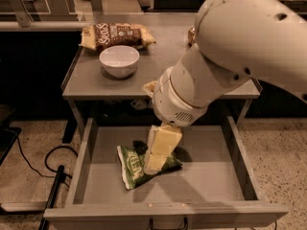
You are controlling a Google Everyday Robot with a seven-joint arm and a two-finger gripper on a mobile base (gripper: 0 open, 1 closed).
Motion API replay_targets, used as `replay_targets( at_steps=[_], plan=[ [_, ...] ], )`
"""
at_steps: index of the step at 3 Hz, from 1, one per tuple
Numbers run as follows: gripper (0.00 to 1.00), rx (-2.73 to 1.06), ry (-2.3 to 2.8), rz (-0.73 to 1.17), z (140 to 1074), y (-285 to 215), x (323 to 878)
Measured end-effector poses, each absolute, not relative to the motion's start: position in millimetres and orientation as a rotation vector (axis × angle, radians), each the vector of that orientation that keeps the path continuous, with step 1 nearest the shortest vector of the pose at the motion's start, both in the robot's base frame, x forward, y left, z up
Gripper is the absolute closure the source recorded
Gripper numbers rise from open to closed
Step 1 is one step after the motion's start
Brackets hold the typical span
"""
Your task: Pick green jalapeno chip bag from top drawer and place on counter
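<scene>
The green jalapeno chip bag (135, 166) lies flat on the bottom of the open top drawer (206, 186), left of its middle, lettering up. My gripper (154, 164) hangs from the big white arm and reaches down into the drawer, directly over the bag's right half, its cream tip at or just above the bag's surface. The arm covers the right part of the counter (91, 83) above the drawer.
On the counter stand a white bowl (119, 60) and, behind it, a long brown-and-yellow snack bag (116, 34). Another small object at the counter's back right is mostly hidden by the arm. A black cable (36, 164) lies on the speckled floor left of the drawer.
</scene>
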State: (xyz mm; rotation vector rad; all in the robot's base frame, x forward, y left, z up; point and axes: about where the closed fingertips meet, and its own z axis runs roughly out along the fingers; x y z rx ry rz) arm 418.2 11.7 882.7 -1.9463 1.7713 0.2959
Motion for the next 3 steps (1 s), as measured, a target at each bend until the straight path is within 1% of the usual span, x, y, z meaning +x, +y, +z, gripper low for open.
replay_targets(
  at_steps=[1, 2, 3],
  plan=[
    [0.00, -1.944, 1.817, 0.260, 859.3, 9.4, 423.1],
    [0.00, -1.922, 1.912, 0.197, 805.0, -11.8, 437.1],
    [0.00, -1.922, 1.912, 0.197, 805.0, -11.8, 437.1]
  ],
)
